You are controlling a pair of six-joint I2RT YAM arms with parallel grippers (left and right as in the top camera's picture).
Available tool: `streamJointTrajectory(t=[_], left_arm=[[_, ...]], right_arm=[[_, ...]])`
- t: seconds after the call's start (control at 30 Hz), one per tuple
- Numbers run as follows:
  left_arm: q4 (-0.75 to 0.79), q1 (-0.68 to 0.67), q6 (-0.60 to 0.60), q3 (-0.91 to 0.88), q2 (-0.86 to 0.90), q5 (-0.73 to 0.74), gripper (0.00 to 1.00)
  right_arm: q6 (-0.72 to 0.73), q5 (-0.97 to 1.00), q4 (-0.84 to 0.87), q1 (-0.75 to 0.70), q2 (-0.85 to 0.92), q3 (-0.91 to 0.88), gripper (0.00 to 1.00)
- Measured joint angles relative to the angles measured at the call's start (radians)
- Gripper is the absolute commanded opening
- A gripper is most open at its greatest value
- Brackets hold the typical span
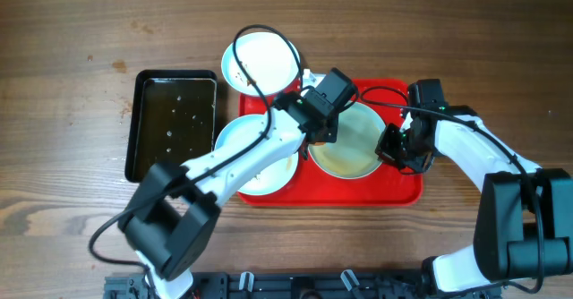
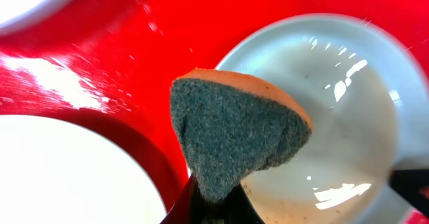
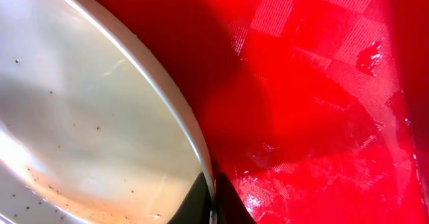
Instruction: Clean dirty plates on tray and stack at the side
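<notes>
The red tray (image 1: 398, 192) lies mid-table. A dirty plate (image 1: 354, 147) with brown specks sits in it. My left gripper (image 1: 315, 133) is shut on a sponge (image 2: 234, 137), grey scrub side showing and orange on top, held over that plate's left rim (image 2: 348, 117). My right gripper (image 1: 391, 145) is shut on the same plate's right rim (image 3: 87, 110), one finger on each side (image 3: 213, 200). A second plate (image 1: 251, 156) overlaps the tray's left edge. A third plate (image 1: 261, 59) lies at the tray's far left corner, looking clean.
A black rectangular pan (image 1: 175, 124) with droplets of liquid stands left of the tray. The tray floor (image 3: 315, 103) is wet and shiny to the right of the held plate. Bare wooden table surrounds the tray.
</notes>
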Motion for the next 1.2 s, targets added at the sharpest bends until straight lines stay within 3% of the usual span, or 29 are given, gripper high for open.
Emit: streamJointTrajectory(t=[0.23,0.47,0.6,0.77,1.2], left_arm=[[-0.151,0.02,0.031,0.005,-0.067,-0.119,0.04],[-0.296,0.288,0.009,0.005,-0.067,-0.19,0.04],[-0.341,0.39,0.006,0.005,-0.068,-0.192,0.04],[-0.342,0.428,0.006,0.005,-0.069,-0.169,0.04],[-0.364,0.428,0.006,0.005,-0.069,-0.123,0.04]], right_arm=[[-0.003,-0.037,0.058,0.0,0.005,-0.008,0.04],[-0.006,0.01,-0.012,0.0,-0.032,-0.005,0.05],[-0.011,0.142,-0.094,0.0,-0.216,0.037,0.05],[-0.048,0.287,-0.24,0.0,-0.378,0.139,0.05],[-0.1,0.614,-0.373,0.0,-0.407,0.307,0.05]])
